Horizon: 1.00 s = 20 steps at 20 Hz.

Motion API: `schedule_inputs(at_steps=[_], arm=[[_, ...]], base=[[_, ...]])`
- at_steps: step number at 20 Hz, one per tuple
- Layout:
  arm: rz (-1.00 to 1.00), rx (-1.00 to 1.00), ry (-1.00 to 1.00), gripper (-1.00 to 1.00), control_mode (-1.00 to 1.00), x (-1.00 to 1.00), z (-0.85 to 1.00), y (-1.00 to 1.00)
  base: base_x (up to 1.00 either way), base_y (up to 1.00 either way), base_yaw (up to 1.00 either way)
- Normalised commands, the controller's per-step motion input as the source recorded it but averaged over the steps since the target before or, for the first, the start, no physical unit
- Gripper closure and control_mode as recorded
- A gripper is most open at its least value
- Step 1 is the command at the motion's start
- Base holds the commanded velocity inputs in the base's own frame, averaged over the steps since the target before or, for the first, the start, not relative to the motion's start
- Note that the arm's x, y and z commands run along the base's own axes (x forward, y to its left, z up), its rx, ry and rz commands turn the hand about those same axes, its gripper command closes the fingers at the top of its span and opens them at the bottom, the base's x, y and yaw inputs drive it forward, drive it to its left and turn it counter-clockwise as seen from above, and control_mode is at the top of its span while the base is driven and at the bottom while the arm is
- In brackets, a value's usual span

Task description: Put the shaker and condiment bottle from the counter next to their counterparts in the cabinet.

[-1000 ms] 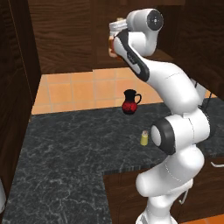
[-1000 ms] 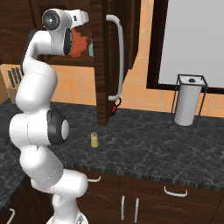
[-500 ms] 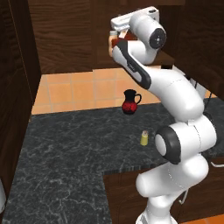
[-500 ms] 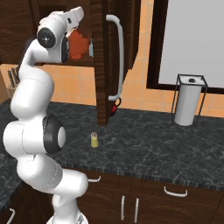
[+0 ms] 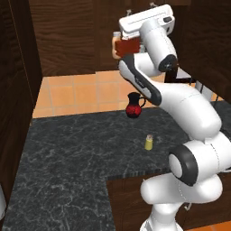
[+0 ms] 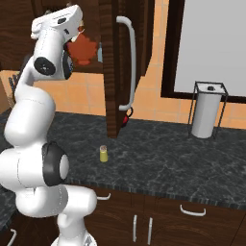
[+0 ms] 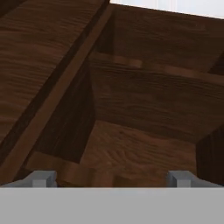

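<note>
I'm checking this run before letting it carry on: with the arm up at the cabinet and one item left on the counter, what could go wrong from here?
1. The squat red-brown condiment bottle sits on the dark wood cabinet shelf right beside the white arm's wrist; pulling back could knock it over.
2. The open gripper faces bare cabinet wood, so retreating may clip the open cabinet door.
3. The small yellow-green shaker stands near the dark red-black jug on the marbled counter; reaching down might bump either.
</note>
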Motion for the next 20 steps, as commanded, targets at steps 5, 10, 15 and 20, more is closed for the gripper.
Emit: schedule_inputs(at_steps=[5,10,15,20], arm=[[0.00,0.00,0.00,-1.00,-1.00,-0.98,-0.49,-0.01],[0.00,0.03,0.00,-1.00,-1.00,-0.92,-0.49,-0.06],[0.00,0.05,0.00,-1.00,-1.00,-0.87,-0.52,-0.12],[0.00,0.06,0.00,-1.00,-1.00,-0.81,-0.53,-0.14]], base=[[0.00,0.00,0.00],[0.00,0.00,0.00],[0.00,0.00,0.00],[0.00,0.00,0.00]])
